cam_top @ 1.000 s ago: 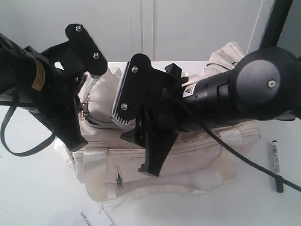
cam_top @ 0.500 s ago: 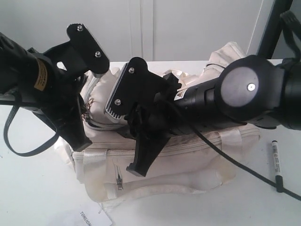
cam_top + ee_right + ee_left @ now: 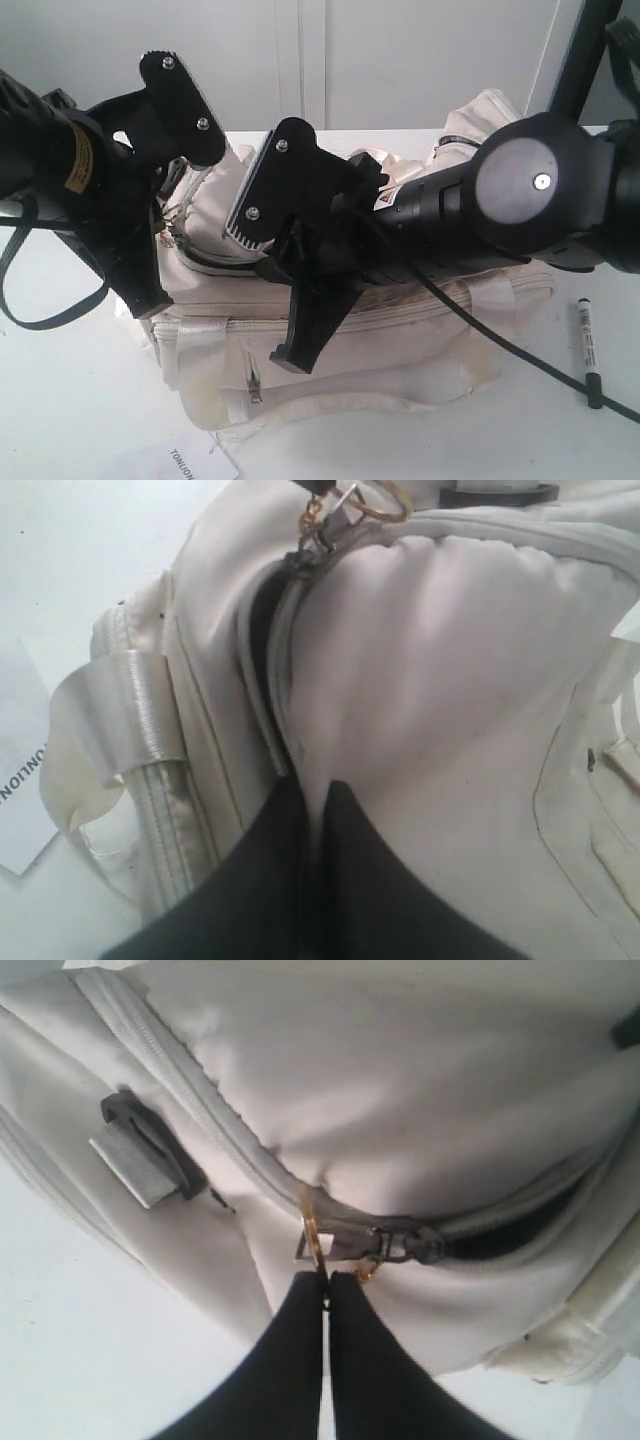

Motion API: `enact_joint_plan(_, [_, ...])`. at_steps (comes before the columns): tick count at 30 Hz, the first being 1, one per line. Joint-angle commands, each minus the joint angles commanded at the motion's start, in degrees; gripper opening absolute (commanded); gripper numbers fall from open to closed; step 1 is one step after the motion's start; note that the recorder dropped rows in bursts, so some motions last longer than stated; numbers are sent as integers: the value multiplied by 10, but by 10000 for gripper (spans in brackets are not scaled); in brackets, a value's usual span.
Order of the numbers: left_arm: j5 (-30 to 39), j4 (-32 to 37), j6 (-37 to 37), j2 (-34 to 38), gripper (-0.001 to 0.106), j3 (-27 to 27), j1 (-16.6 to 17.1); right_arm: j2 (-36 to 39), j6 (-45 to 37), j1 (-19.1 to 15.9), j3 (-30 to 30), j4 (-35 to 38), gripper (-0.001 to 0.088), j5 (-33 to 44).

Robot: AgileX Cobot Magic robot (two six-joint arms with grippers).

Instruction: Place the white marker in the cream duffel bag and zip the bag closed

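Note:
The cream duffel bag [image 3: 420, 340] lies across the middle of the white table, its top zip partly open with a dark gap [image 3: 500, 1240]. My left gripper [image 3: 326, 1278] is shut on the gold ring zip pull [image 3: 312, 1243] at the bag's left end. My right gripper [image 3: 315, 785] has its fingers pressed together on a fold of the bag's cream fabric beside the zip opening [image 3: 262, 650]. The same gold ring [image 3: 378, 502] also shows in the right wrist view. The white marker [image 3: 589, 345], dark cap nearest the camera, lies on the table to the right of the bag, away from both grippers.
A printed white paper tag [image 3: 190, 462] lies on the table in front of the bag. A black cable [image 3: 530, 355] runs from the right arm past the marker. A black strap ring with grey webbing [image 3: 150, 1155] sits on the bag's end. The pale wall stands behind.
The right gripper has closed on the bag. The bag's left end has hardly moved. The marker has not moved.

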Motion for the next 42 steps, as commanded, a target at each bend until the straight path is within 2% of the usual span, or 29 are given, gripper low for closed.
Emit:
enact_joint_plan(21, [7,113,0,17,0,0,0,-12,0,0,0,-1,0,48])
enact_joint_plan(31, [7,140,0,50,0,0,0,-29,1,0,0,-1,0,27])
enact_joint_plan(36, [4,158,0,51,0,0,0,-25,41,0,0,1,0,-10])
enact_joint_plan(42, [-10,193,-12,51,0,0,6,-9,52,0,0,3,0,-13])
